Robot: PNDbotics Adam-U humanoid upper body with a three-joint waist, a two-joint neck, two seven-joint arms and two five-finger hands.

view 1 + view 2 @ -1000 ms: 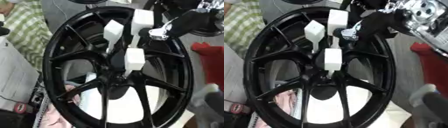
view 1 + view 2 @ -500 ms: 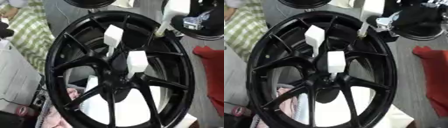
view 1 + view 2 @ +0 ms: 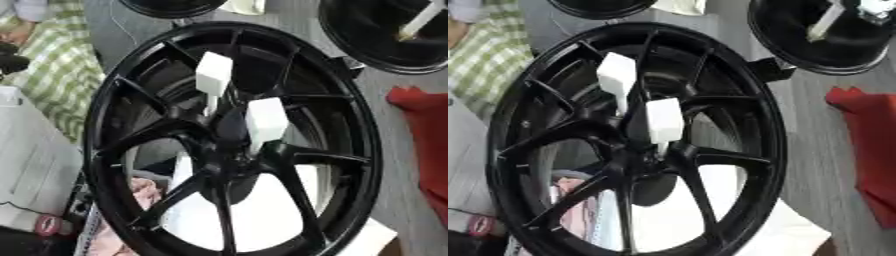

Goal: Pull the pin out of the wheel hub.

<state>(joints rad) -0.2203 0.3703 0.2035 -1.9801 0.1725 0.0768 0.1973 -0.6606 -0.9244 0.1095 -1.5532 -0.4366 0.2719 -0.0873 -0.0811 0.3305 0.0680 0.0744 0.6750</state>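
Observation:
A big black spoked wheel hub point(image 3: 114, 100) fills both views. Two white pins with block-shaped heads stand in its centre: one toward the back point(image 3: 213, 75), one nearer point(image 3: 265, 121). A third white pin point(image 3: 824, 22) hangs tilted at the top right, over a second black wheel point(image 3: 798, 45). Only a silver bit of my right hand point(image 3: 875, 6) shows at the top right corner, at that pin's upper end, seemingly holding it. My left hand's black fingertips show at the left edge.
A red cloth point(image 3: 424, 135) lies to the right of the hub. A green-checked cloth point(image 3: 52, 75) and a grey box point(image 3: 26, 165) are on the left. White sheet point(image 3: 262, 210) and pink cloth point(image 3: 144, 190) show through the spokes. Another black wheel point(image 3: 175, 6) sits at the back.
My right hand has carried the third white pin up and to the right, away from the hub's rim to above the other wheel. The two pins in the hub stay put.

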